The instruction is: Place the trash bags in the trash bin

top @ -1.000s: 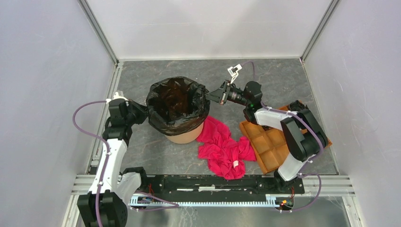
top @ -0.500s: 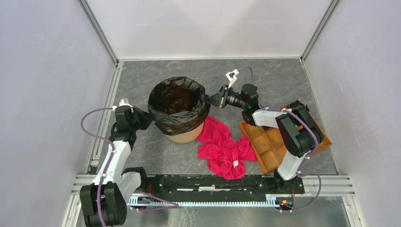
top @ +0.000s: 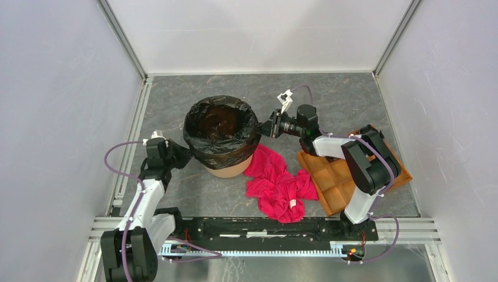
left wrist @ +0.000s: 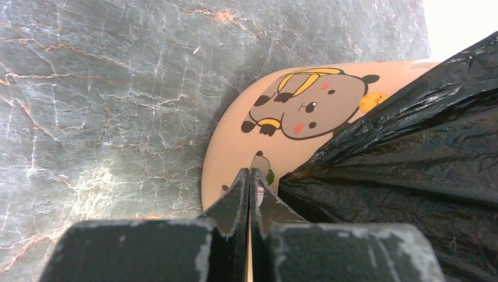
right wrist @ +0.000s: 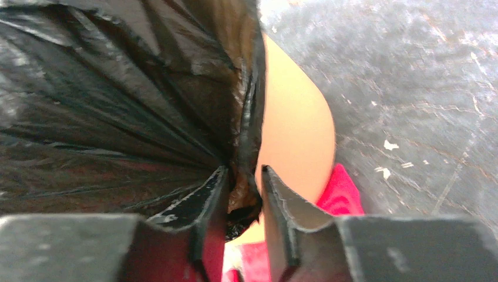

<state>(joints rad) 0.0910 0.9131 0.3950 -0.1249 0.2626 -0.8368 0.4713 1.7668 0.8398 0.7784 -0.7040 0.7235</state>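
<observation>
The black trash bag (top: 220, 120) lines the orange-tan trash bin (top: 232, 169), its edge folded down over the rim. My right gripper (top: 262, 126) is at the bin's right rim. In the right wrist view its jaws (right wrist: 244, 170) are opening, with a bunched fold of the bag (right wrist: 106, 106) loose between them. My left gripper (top: 183, 155) is low at the bin's left side. In the left wrist view it (left wrist: 249, 171) is shut and empty, tips at the bin wall (left wrist: 235, 153), with the bag's hem (left wrist: 411, 147) just to its right.
A red-pink cloth (top: 276, 179) lies crumpled right of the bin, near its base. An orange-brown compartment tray (top: 332, 176) sits at the right under the right arm. The enclosure walls stand close on both sides.
Both grippers have moved down and in toward the bin. The bag's right edge, stretched out sideways a second ago, now sits closer around the rim. The left gripper has dropped toward the bin's lower wall.
</observation>
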